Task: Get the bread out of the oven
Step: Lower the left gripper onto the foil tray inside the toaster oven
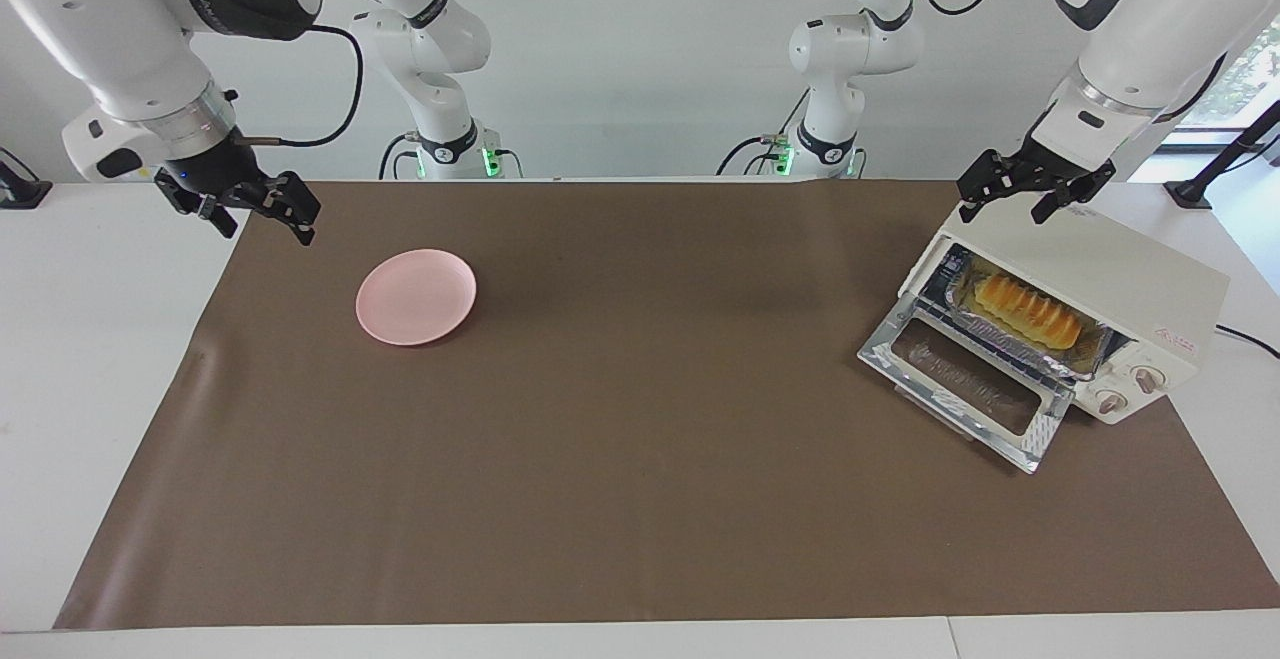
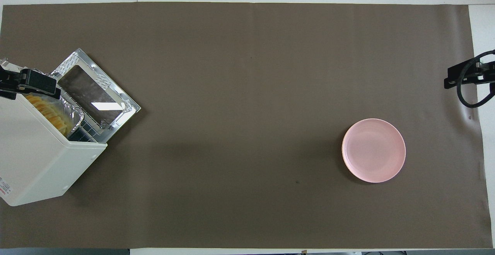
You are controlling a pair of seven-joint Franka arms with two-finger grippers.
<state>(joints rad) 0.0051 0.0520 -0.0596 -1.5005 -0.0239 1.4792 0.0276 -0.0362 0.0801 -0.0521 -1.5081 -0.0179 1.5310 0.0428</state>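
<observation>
1. The left gripper [image 1: 1035,194] hangs in the air over the oven's [image 1: 1110,284] top edge, wrist tilted down, fingers spread wide and holding nothing.
2. The right gripper [image 1: 255,204] hangs at the right arm's end of the table, above the edge of the brown mat [image 1: 640,459], at about 10 o'clock from the pink plate [image 1: 416,297] in the facing view; its fingers are also wide apart and empty.
3. The oven sits at the left arm's end of the mat, its glass door [image 1: 965,384] dropped fully open and lying flat.
4. The bread [image 1: 1027,311] lies inside the oven on a foil tray [image 1: 1085,351]; the oven's two knobs [image 1: 1130,389] sit at roughly 4 o'clock from the loaf in the facing view.
5. The plate rests bare on the mat, well apart from the oven.
6. The mat covers a white table [image 1: 90,359]; a pale wall stands at the robots' backs, and a window shows at the facing view's upper right corner.
7. A small red label [image 2: 3,188] sits on the oven's top, too small to read.
</observation>
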